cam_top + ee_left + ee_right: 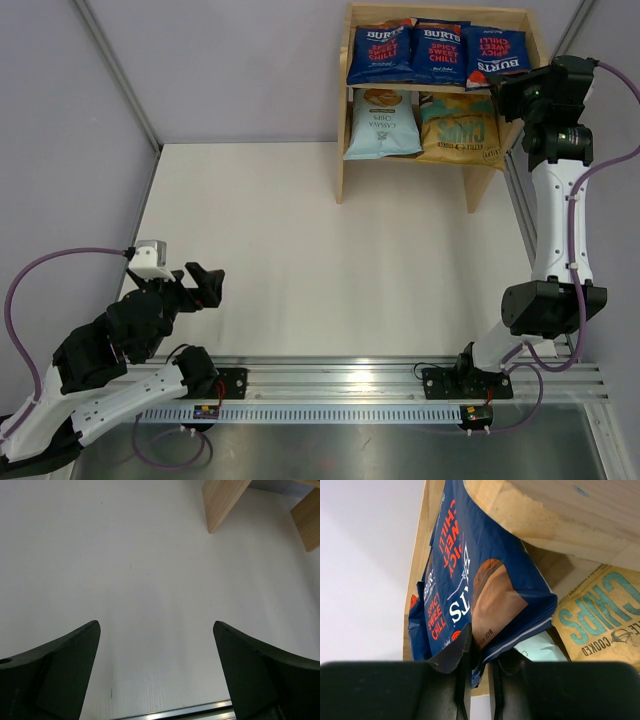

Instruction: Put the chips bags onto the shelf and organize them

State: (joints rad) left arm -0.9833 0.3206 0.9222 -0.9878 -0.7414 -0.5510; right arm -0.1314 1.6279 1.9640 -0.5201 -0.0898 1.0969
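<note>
The wooden shelf stands at the back right. Three dark blue Burts bags are on its top tier: left, middle, right. On the lower tier are a light blue bag and a yellow-gold bag. My right gripper is shut on the bottom edge of the right Burts bag at the shelf's right side. The yellow-gold bag shows beside it in the right wrist view. My left gripper is open and empty, high over the table at the near left.
White table top between the arms and the shelf. Grey walls on the left and back. An aluminium rail runs along the near edge. The shelf's legs show far off in the left wrist view.
</note>
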